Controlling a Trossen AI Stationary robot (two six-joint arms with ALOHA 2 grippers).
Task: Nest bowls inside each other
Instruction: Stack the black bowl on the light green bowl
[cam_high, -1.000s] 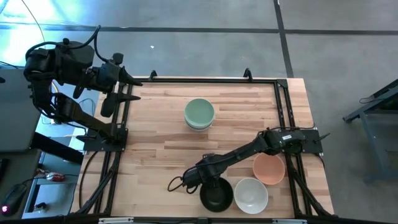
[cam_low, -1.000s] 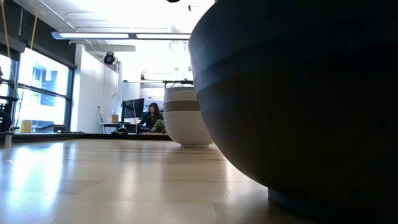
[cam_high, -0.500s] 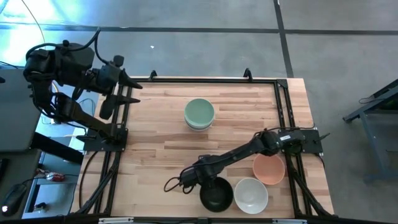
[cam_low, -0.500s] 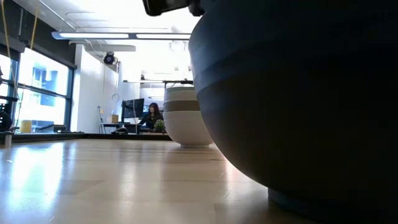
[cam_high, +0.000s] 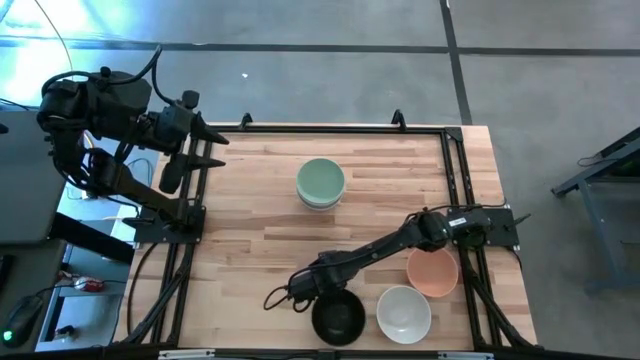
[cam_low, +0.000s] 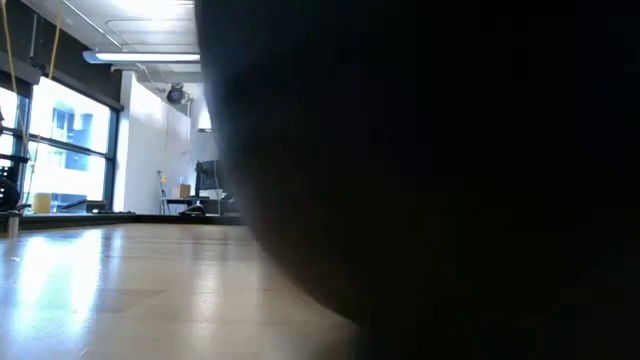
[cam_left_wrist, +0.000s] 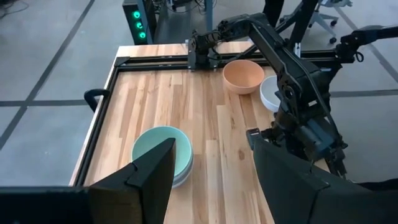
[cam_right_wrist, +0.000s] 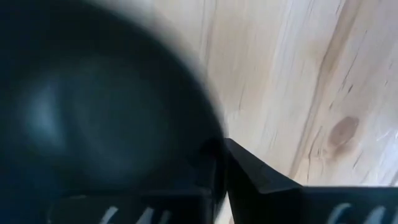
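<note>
A black bowl sits near the table's front edge and fills most of the low view. My right gripper reaches down to the bowl's far-left rim and is shut on it. Right of it stand a white bowl and a peach-orange bowl, each on its base. A pale mint bowl sits nested on top of a stack at mid-table. My left gripper hovers open over the table's far left corner, touching nothing. My right gripper pinches the black bowl's rim on the far-left side of the bowl. One finger is on the outside over the wood, the other inside the bowl. The fingers come from above, pointing almost straight down. Whether the bowl is off the table, I cannot tell.
A black metal frame runs along the table's far, left and right edges. Bare wood lies left of the black bowl and between it and the mint stack.
The black bowl has shifted toward the table's left and near edge, away from the white bowl. It now looms much larger in the low view and hides the stack behind it. My right gripper has moved with it at its rim.
</note>
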